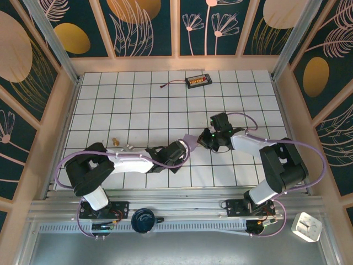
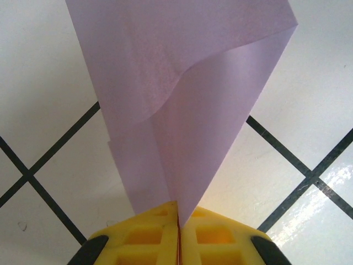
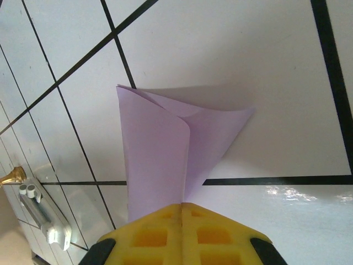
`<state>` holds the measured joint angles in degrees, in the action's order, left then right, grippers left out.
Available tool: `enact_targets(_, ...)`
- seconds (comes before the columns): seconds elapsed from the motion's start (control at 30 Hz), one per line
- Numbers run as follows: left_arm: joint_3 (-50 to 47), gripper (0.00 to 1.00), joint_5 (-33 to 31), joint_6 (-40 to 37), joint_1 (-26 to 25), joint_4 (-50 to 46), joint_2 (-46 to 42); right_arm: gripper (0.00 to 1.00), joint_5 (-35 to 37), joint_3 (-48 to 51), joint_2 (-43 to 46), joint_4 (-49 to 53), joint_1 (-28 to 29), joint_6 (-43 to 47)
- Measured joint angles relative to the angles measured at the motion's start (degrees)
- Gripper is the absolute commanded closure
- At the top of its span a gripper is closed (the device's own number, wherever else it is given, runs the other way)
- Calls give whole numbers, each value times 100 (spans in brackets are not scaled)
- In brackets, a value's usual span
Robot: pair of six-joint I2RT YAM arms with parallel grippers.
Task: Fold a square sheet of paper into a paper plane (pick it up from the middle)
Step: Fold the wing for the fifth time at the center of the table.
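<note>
The square sheet of paper [image 1: 193,142], pale lavender and folded over on itself, hangs between my two grippers just above the tiled table. My left gripper [image 1: 186,147] is shut on one end of it. In the left wrist view the yellow fingertips [image 2: 215,232] pinch the paper [image 2: 187,105], which fans out ahead with a curled upper layer. My right gripper [image 1: 203,141] is shut on the other end. In the right wrist view the paper [image 3: 165,149] rises from the gripper [image 3: 182,208] as a folded, pointed flap.
A small black box [image 1: 197,81] with orange parts and a cable lies at the back of the table. A brass piece [image 1: 115,141] and a silvery block [image 1: 128,146] sit just beyond the left arm. A white clock [image 1: 306,226] stands off the table at the near right.
</note>
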<state>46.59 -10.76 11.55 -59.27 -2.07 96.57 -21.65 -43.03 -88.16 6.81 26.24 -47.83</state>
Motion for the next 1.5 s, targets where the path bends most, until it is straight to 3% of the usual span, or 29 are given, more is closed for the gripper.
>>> enact_targets(0.3, 101, 91, -31, -87, -70, -85, 197, 100, -286, 0, 46, -57, -109, -11)
enact_targets(0.77, 122, 97, -17, -103, -74, -118, 197, 84, -400, 210, 50, -455, -212, -4)
enact_targets(1.1, 122, 96, -15, -101, -74, -118, 197, 80, -546, 269, -13, -859, -227, -2)
enact_targets(1.33, 122, 87, -13, -85, -74, -131, 173, 99, -533, 247, -168, -901, -229, 107)
enact_targets(1.5, 120, 74, -20, -70, -74, -157, 0, 100, -533, 146, -343, -640, -247, 240)
